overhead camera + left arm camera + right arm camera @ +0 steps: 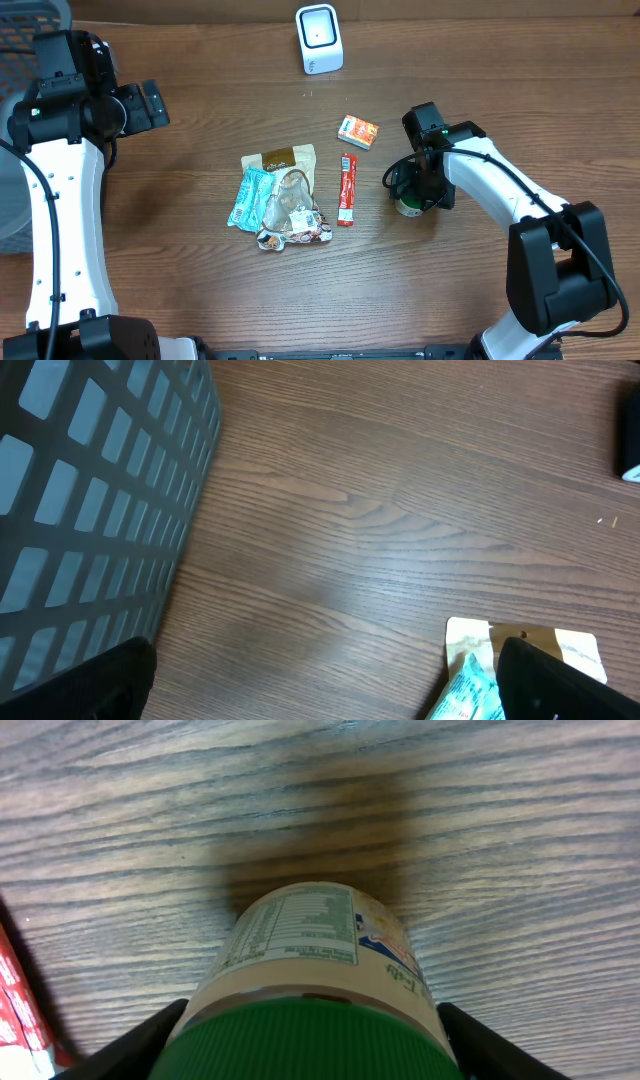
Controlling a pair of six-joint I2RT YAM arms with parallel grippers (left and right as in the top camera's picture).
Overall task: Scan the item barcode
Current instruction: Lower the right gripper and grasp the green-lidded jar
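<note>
Green cap: fills the bottom edge of the right wrist view; it tops a bottle whose cream label shows a printed table in small type.
Right tool: part open around the bottle at the cap, one dark finger on each side.
Bottle position: right half of the surface, just right of the red stick packet. Whether its base rests on the wood cannot be told.
Scanner: white, upright at the far edge of the surface, well apart from the bottle.
Left tool: spread wide with nothing between its fingers, over bare wood at the far left.
Basket: dark mesh wall, beside the left tool at the left edge.
Orange box: small, lying between the scanner and the bottle.
Pile: brown pouch, teal packet and clear bag overlap one another at the centre of the surface, left of the red stick packet.
</note>
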